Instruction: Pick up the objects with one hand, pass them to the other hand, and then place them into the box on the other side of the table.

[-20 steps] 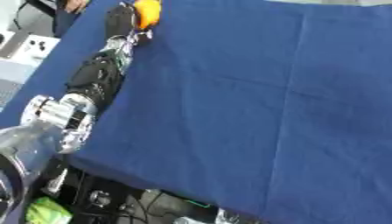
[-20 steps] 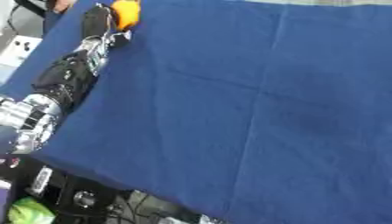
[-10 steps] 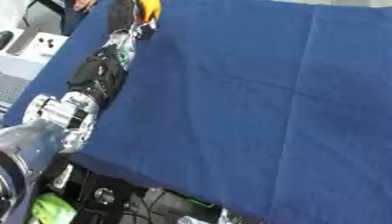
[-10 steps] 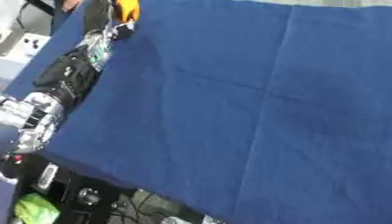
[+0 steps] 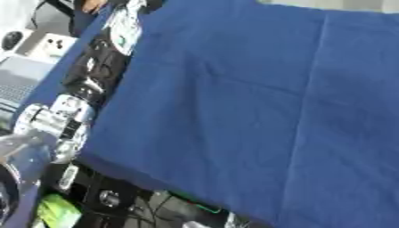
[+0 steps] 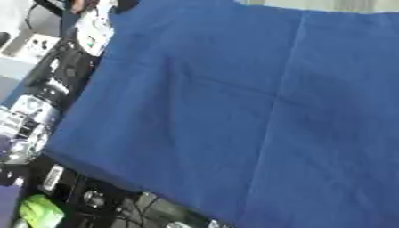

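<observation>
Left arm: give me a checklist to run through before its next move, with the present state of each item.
1. Left arm in view: ok, it stretches along the left edge of the blue cloth toward the far corner.
2. Left hand visible: not ok, it lies beyond the top edge of both views.
3. Object held: cannot tell.
4. Right hand ready to receive: cannot tell, it shows nowhere.
5. Box located: not ok, none shows.
6. Cloth flat: ok, only creases.
</observation>
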You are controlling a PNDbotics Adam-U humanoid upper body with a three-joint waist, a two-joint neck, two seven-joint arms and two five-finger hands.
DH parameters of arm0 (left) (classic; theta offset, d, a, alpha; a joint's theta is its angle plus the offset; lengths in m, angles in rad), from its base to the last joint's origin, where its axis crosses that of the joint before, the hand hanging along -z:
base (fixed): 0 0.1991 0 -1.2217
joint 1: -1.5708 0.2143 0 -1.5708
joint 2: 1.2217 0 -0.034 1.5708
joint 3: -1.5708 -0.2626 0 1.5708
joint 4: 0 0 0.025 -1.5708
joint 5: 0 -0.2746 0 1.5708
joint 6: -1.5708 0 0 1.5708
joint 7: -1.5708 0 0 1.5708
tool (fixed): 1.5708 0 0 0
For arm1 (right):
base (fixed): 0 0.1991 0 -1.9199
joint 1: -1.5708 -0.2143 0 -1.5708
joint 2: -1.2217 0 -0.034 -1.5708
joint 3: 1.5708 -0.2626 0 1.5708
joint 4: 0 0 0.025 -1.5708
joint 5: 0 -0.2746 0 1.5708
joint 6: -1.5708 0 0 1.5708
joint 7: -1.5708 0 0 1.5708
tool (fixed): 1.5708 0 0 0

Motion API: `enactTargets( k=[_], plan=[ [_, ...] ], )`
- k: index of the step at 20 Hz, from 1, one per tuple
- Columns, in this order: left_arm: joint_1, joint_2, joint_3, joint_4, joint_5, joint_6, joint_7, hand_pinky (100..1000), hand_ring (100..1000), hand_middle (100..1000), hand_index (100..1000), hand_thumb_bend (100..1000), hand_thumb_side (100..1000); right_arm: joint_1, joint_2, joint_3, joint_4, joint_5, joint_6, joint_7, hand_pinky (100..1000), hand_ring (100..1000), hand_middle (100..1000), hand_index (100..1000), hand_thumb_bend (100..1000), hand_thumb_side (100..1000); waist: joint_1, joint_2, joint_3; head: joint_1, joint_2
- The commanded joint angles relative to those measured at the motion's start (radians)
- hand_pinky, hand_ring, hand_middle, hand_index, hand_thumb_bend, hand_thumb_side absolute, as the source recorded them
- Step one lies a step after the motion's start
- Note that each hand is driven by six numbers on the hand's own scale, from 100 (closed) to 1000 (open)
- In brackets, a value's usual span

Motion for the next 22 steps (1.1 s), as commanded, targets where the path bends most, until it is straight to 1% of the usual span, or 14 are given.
enactTargets(
  k=[1, 4, 7, 10, 14, 17, 22],
  plan=[
    [0.015, 0.043, -0.017, -0.170, 0.117, -0.010, -0.067, 636, 291, 323, 371, 112, 241, -0.009, -0.002, -0.013, -0.007, 0.010, -0.002, -0.009, 845, 770, 784, 957, 217, 380, -0.016, -0.052, 0.004, -0.050, -0.001],
    [0.050, 0.032, -0.042, -0.293, 0.188, -0.012, -0.120, 637, 292, 324, 372, 112, 244, -0.007, 0.001, -0.020, -0.010, 0.016, -0.001, -0.018, 846, 771, 784, 956, 217, 380, -0.022, -0.059, 0.005, -0.130, -0.007],
    [0.079, 0.021, -0.063, -0.398, 0.233, -0.012, -0.161, 638, 294, 325, 374, 112, 244, -0.008, 0.001, -0.028, -0.019, 0.022, 0.002, -0.029, 847, 772, 785, 956, 218, 381, -0.027, -0.064, 0.005, -0.207, -0.016],
    [0.102, 0.004, -0.085, -0.480, 0.270, -0.013, -0.200, 641, 293, 325, 374, 112, 248, -0.009, 0.000, -0.037, -0.033, 0.032, 0.004, -0.041, 850, 773, 786, 955, 221, 382, -0.032, -0.068, 0.005, -0.283, -0.030],
    [0.124, -0.023, -0.110, -0.549, 0.312, -0.012, -0.254, 645, 291, 323, 371, 109, 256, -0.015, -0.002, -0.044, -0.050, 0.042, 0.007, -0.049, 853, 775, 788, 953, 225, 381, -0.036, -0.072, 0.005, -0.362, -0.041],
    [0.135, -0.044, -0.126, -0.579, 0.339, -0.012, -0.297, 649, 289, 322, 369, 108, 261, -0.027, -0.004, -0.043, -0.057, 0.051, 0.006, -0.050, 856, 778, 789, 951, 228, 381, -0.038, -0.075, 0.005, -0.399, -0.045],
    [0.148, -0.080, -0.158, -0.598, 0.381, -0.026, -0.376, 657, 287, 320, 367, 101, 273, -0.057, 0.001, -0.029, -0.059, 0.067, -0.005, -0.043, 861, 781, 791, 948, 234, 379, -0.039, -0.078, 0.006, -0.429, -0.046]
  ],
)
